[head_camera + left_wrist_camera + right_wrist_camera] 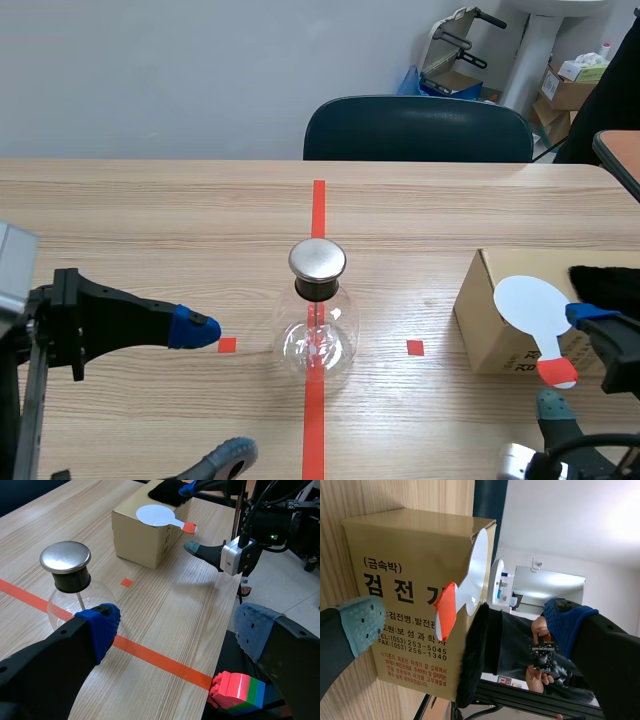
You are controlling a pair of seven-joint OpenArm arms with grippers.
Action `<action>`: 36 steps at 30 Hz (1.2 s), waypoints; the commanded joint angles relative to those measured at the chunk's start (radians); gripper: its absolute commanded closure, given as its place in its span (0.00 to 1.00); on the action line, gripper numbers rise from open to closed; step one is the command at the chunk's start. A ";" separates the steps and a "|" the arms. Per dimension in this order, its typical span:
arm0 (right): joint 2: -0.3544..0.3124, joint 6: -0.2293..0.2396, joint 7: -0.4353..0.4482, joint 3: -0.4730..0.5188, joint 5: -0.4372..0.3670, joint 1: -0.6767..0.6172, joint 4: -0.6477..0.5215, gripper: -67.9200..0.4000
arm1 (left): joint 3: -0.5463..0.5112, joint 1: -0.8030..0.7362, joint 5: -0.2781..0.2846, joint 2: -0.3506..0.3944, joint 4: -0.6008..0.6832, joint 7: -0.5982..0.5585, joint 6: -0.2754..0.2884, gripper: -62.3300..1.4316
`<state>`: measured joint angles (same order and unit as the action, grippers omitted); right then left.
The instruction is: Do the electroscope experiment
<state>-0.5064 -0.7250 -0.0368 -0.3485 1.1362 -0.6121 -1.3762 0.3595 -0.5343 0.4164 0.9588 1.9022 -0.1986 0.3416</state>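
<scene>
Electroscope (318,310): glass flask, metal cap, stood on the centre tape line. Left gripper (215,392): held spread, near the electroscope. Right gripper (570,360): held spread, well apart from the electroscope, with the disc paddle (533,303), laid on a cardboard box (485,330), between its fingers.

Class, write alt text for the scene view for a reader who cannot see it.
A glass electroscope with a metal cap stands centred on the table. At right, a white paddle and black fur lie on a cardboard box near the open right gripper; the open left gripper sits left of the electroscope.
</scene>
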 commanded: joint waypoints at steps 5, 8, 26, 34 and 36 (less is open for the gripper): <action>0.002 -0.049 -0.008 0.007 0.002 0.012 -0.005 0.00 | -0.006 0.000 0.006 0.003 0.007 -0.014 0.002 0.21; 0.002 -0.045 -0.002 0.007 0.002 0.012 -0.005 0.00 | -0.006 0.000 0.006 0.003 0.007 -0.014 0.002 0.21; 0.002 -0.045 0.021 0.007 0.001 0.012 -0.005 0.71 | -0.006 0.000 0.006 0.003 0.007 0.015 0.002 0.21; 0.002 -0.031 0.021 0.007 0.003 0.012 -0.005 0.98 | -0.006 0.000 0.006 0.003 0.007 0.013 0.002 0.21; 0.002 0.013 0.020 0.007 0.005 0.012 -0.005 0.98 | -0.006 0.000 0.006 0.003 0.007 0.013 0.002 0.21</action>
<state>-0.4934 -0.7166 -0.0158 -0.3485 1.1374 -0.6125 -1.3762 0.3595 -0.5343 0.4160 0.9588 1.9022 -0.1692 0.3416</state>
